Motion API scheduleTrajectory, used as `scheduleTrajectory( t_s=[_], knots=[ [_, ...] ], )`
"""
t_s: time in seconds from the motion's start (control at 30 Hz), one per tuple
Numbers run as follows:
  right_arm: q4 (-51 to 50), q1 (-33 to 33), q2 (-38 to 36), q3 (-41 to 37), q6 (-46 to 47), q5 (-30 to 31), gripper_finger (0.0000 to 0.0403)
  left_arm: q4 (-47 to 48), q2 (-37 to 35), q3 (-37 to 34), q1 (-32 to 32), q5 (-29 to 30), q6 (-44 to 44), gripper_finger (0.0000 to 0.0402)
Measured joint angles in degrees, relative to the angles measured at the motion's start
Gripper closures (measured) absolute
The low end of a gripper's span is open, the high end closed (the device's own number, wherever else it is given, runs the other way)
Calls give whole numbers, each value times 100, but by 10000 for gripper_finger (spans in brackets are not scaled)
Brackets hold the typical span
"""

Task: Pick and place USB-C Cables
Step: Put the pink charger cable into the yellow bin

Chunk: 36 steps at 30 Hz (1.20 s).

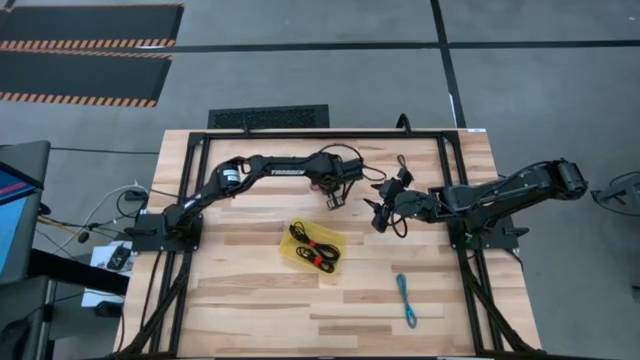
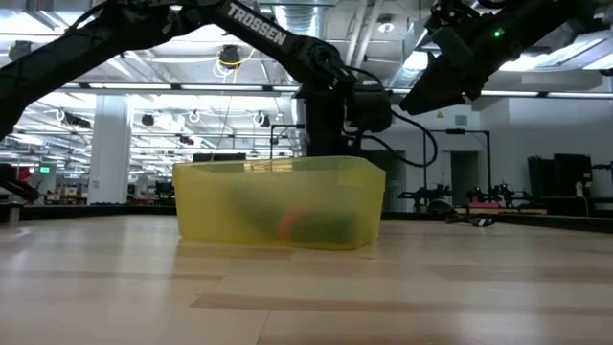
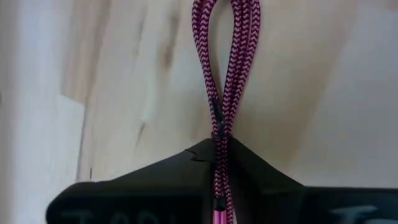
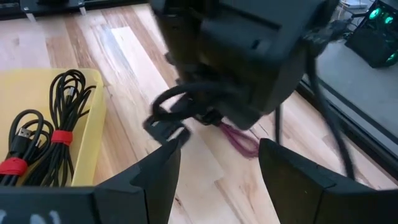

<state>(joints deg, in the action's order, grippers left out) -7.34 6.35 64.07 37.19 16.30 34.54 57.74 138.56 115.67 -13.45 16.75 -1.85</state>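
Left gripper (image 1: 334,200): We are holding our jaws clenched on the pink-and-black braided maroon cable (image 3: 225,68). We are up above the wooden surface (image 1: 250,300), just behind the tray.
Maroon cable: It is hanging as a folded loop from our left jaws. In the right wrist view it is showing under the left gripper (image 4: 186,127) as a small pink loop (image 4: 239,138).
Right gripper (image 1: 377,218): We are holding our jaws apart with nothing between them. We are hovering near the left gripper, to the right of the tray.
See-through yellow plastic tray (image 1: 290,258): It is sitting near the middle of the surface.
Two black cable bundles with red ties (image 4: 43,146): They are lying side by side inside the tray.
Thin teal cable (image 1: 406,300): It is lying flat on the surface, in front of the right arm and well apart from the tray.
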Motion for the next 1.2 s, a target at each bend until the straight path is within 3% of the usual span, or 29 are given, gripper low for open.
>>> scheduleTrajectory(
  t_s=[0.3, 0.53, 0.63, 0.73, 0.8, 1.0, 1.2],
  knots=[
    [-215, 8, -2, 178, 40, -17, 159, 217, -799, -190, 473, -24, 871, 400],
    [-665, 226, -3, 381, 234, 2, 159, 163, -1970, -1407, 1119, -262, 1318, 401],
    [-524, 341, -2, 402, 238, 65, 159, -365, -2648, -2123, 1352, -605, 1373, 401],
    [-338, 398, -2, 402, 324, 173, 159, -1049, -3270, -2765, 1561, -1423, 1649, 401],
    [-100, 421, -4, 402, 337, 175, 159, -1360, -3504, -3171, 1754, -1668, 2005, 401],
    [463, 420, -4, 407, 337, 160, 159, -2005, -3621, -4005, 2183, -1029, 2155, 401],
    [845, 420, -4, 407, 335, 156, 159, -2398, -3516, -4272, 2273, -603, 1994, 395]
  ],
)
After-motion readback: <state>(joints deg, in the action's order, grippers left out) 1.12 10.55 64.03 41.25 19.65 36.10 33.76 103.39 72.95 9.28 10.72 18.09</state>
